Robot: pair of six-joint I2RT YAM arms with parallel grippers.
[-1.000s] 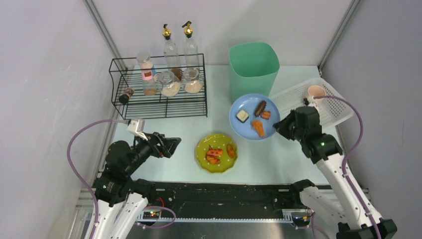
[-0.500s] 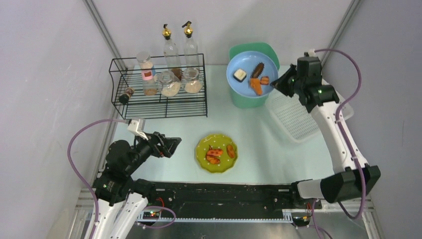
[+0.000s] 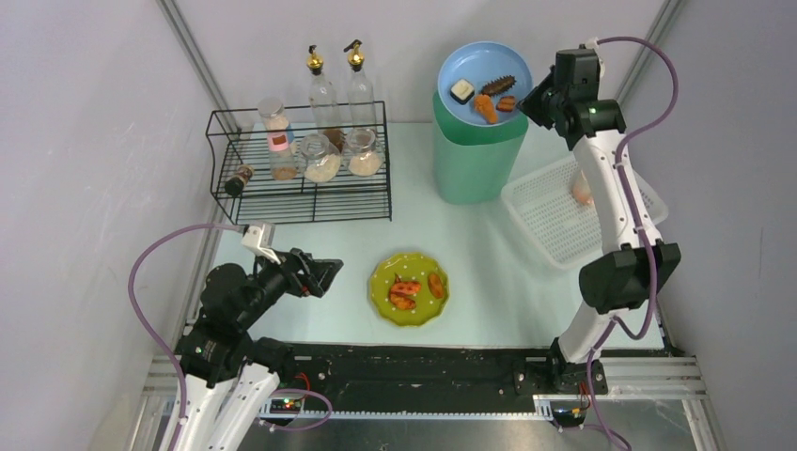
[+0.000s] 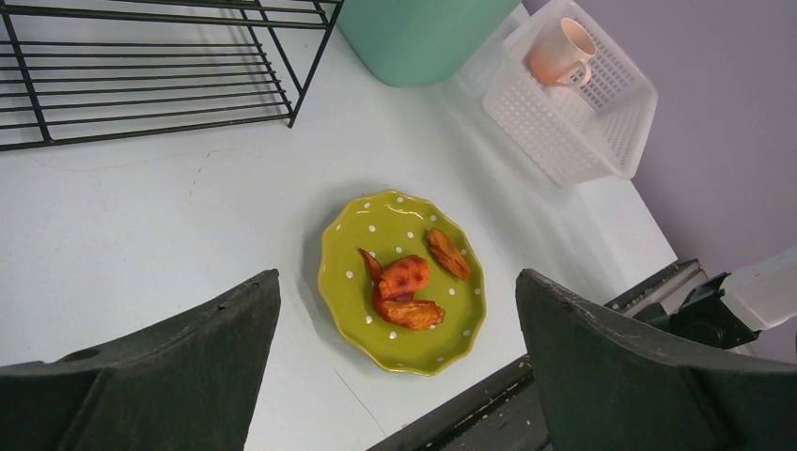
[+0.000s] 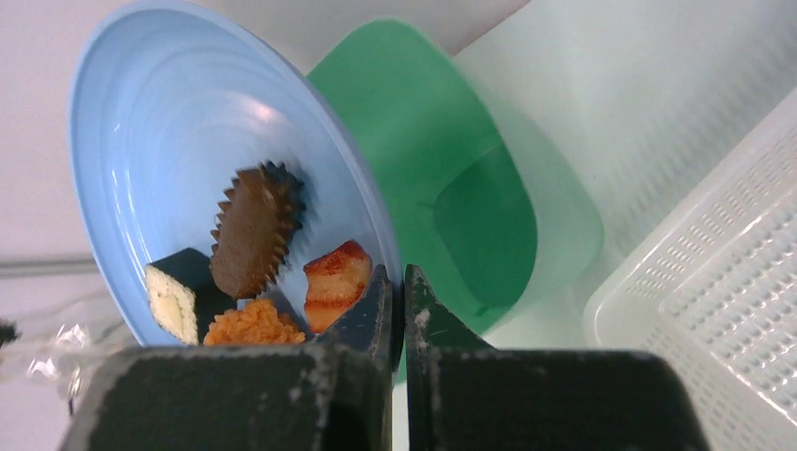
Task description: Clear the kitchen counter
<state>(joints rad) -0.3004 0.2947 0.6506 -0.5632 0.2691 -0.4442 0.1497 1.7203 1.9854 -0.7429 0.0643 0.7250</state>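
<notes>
My right gripper (image 3: 532,94) (image 5: 397,282) is shut on the rim of a blue plate (image 3: 475,70) (image 5: 169,160), held tilted high above the green bin (image 3: 477,155) (image 5: 451,188). On the plate lie a brown sea cucumber, a sushi piece (image 5: 174,296) and orange food bits (image 5: 336,280). A green dotted plate (image 3: 410,288) (image 4: 404,282) with fried pieces rests on the kitchen counter (image 3: 310,263) (image 4: 141,225). My left gripper (image 3: 320,275) (image 4: 399,310) hangs open to the left of it, nothing between its fingers.
A black wire rack (image 3: 301,164) with spice jars stands at the back left, two oil bottles (image 3: 338,85) behind it. A white plastic basket (image 3: 554,221) (image 4: 573,103) holding a pink cup (image 4: 559,56) sits at the right.
The right arm has lifted the blue plate up over the green bin and tilted it. The left arm has not moved.
</notes>
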